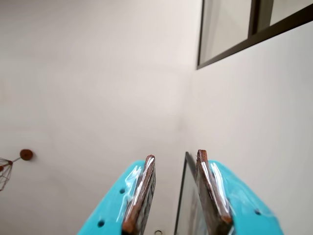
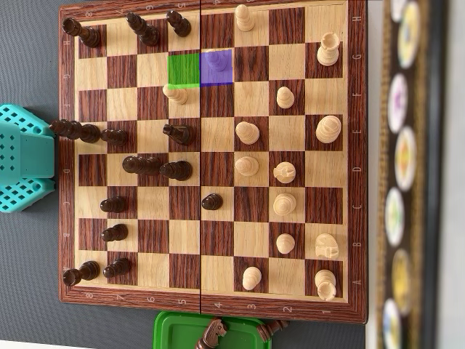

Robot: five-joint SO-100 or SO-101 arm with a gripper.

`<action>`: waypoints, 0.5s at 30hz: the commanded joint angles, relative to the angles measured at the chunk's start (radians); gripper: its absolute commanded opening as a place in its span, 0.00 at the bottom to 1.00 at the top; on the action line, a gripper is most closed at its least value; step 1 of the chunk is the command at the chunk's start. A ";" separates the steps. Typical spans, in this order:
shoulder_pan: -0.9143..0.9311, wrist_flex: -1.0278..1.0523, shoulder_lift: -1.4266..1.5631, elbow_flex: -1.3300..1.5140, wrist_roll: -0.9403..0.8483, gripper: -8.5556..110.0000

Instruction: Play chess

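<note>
The chessboard (image 2: 211, 309) fills the overhead view, with dark pieces mostly on its left half and light pieces on its right half. One square is tinted green (image 2: 184, 69). The square to its right is tinted purple (image 2: 225, 78) and holds a pawn (image 2: 216, 62). A light pawn (image 2: 174, 93) stands just below the green square. The turquoise arm (image 2: 25, 156) sits at the board's left edge. In the wrist view my gripper (image 1: 176, 154) points up at a bare wall, clear of the board. Its jaws stand apart with nothing between them.
A green tray (image 2: 174, 331) at the board's lower edge holds captured dark pieces (image 2: 213, 333). A blurred strip of round discs (image 2: 399, 174) runs down the right. The wrist view shows a window frame (image 1: 254, 29) and a wire lamp (image 1: 5, 171).
</note>
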 commanded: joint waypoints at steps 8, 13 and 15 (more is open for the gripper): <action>-0.006 0.000 -0.009 0.020 0.005 0.19; 0.003 0.000 -0.011 0.020 -0.003 0.18; 0.003 0.003 -0.012 0.020 -0.005 0.18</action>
